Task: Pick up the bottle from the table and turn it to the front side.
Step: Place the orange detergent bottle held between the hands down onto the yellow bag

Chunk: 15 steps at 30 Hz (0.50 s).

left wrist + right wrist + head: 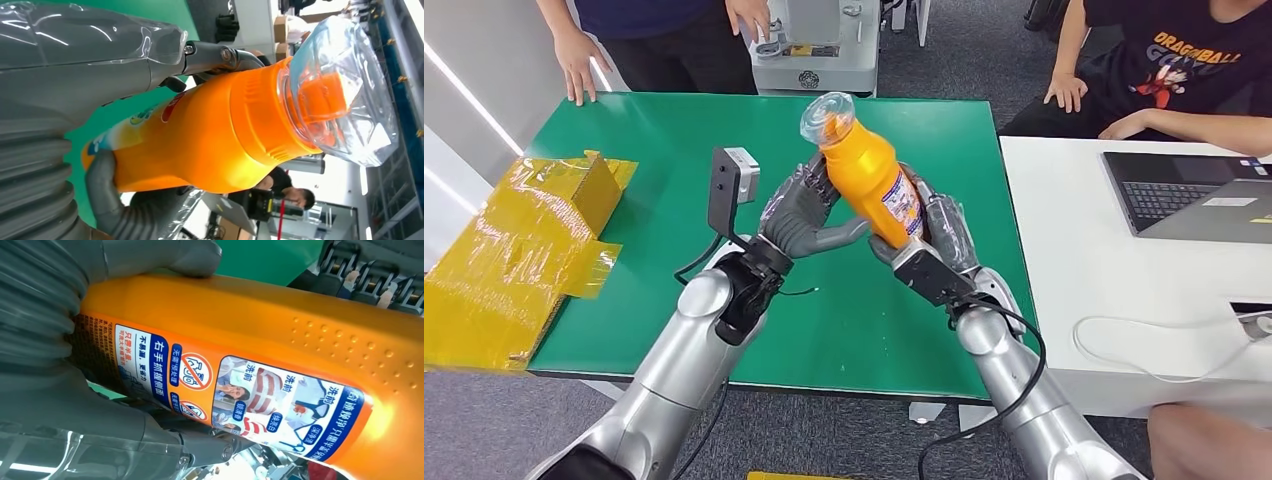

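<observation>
So the orange plastic bottle [871,172] is up off the green desk [654,150], held in the air in the right hand and tilted, cap end leaning away from the robot. The left hand [802,212] is open at one side of the bottle and the right hand [934,235] clamps it from the other, so only the right is gripping the bottle. Glossy smooth plastic with a ridged collar under a clear, faceted cap [345,90]; you can see the orange neck through it in the left wrist view. The right wrist view shows a printed label [240,395] with blue and white panels, plus a patch of little raised dots on the bottle's shoulder. The hands have grey ribbed covers and some clear film over the fingers. Off to the left on the desk sits a crinkly yellow-taped cardboard box [519,250]. A laptop [1194,190] sits on the white table next door, with people standing and sitting around.
</observation>
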### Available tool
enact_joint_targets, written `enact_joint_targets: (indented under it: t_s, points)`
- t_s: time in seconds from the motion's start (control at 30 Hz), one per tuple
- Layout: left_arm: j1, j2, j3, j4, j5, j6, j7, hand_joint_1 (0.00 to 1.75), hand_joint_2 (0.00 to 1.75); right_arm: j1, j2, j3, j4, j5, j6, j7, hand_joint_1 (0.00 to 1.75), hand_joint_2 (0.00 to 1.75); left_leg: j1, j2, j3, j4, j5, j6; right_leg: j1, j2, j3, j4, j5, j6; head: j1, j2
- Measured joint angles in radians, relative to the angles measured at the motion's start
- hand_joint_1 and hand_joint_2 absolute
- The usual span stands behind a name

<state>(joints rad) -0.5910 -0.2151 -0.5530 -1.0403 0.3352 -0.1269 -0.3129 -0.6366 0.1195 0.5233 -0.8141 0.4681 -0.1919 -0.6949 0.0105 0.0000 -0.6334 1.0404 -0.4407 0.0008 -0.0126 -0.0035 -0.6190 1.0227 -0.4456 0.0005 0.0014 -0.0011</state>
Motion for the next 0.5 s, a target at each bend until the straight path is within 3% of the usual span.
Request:
enact_joint_targets:
  t_s: [0.5]
  points:
    - [-0.045,-0.010,0.008,0.012,-0.044,0.075,0.010,0.00,1.75,-0.047,0.077,0.012,0.076,-0.056,0.016,-0.003,1.75,1.75,0.000,0.000,0.000,0.000,0.000,0.000,0.000,0.000,0.000,0.000,0.000,0.000,0.000,0.000]
